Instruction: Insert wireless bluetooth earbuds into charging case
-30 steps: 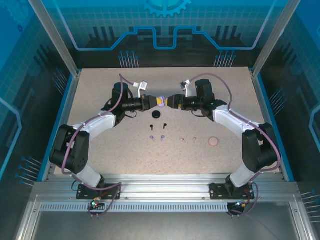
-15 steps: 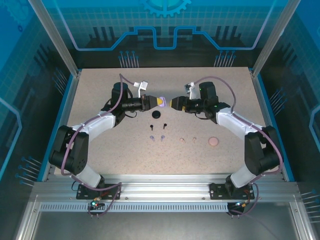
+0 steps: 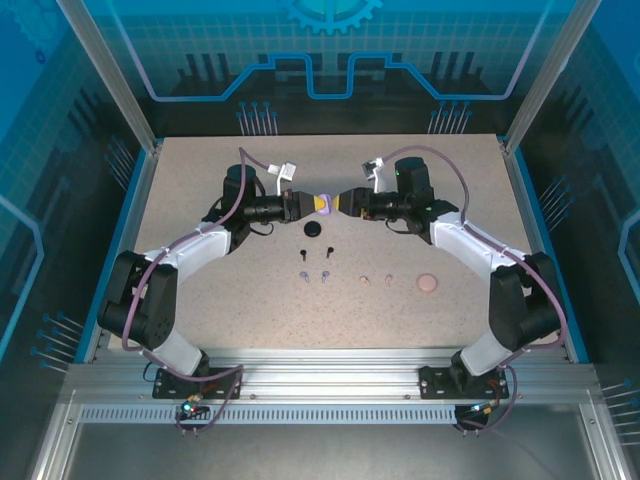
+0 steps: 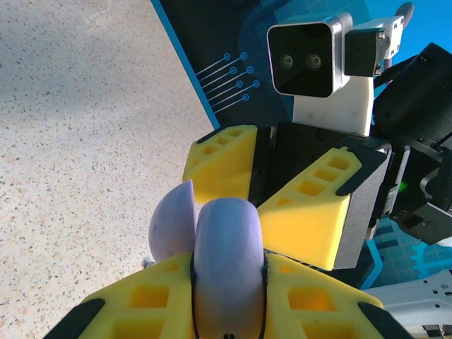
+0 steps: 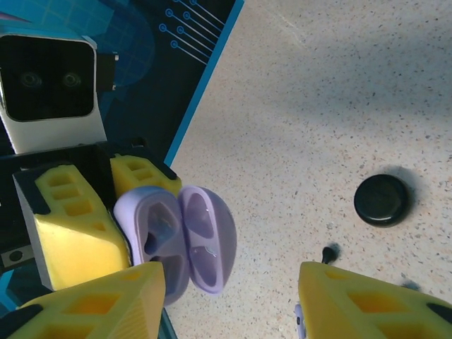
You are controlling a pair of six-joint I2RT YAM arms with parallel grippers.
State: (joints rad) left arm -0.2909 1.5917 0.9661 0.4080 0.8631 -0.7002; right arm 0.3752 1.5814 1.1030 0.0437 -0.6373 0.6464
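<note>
We are seeing the left gripper clamping tight on the lilac charging case, which is hanging above the back middle of the table; in the left wrist view its yellow fingers are pressing on either side of the case's body, and the lid is standing open; the right gripper is facing it tip to tip, jaws standing apart and gripping nothing, one fingertip sitting just beside the open case in the right wrist view; the earbuds are lying on the table nearer the arm bases, the lilac earbuds and the pale pink earbuds forming a row, with the pink case ending it on the right; two black earbuds are lying just in front of the black case.
</note>
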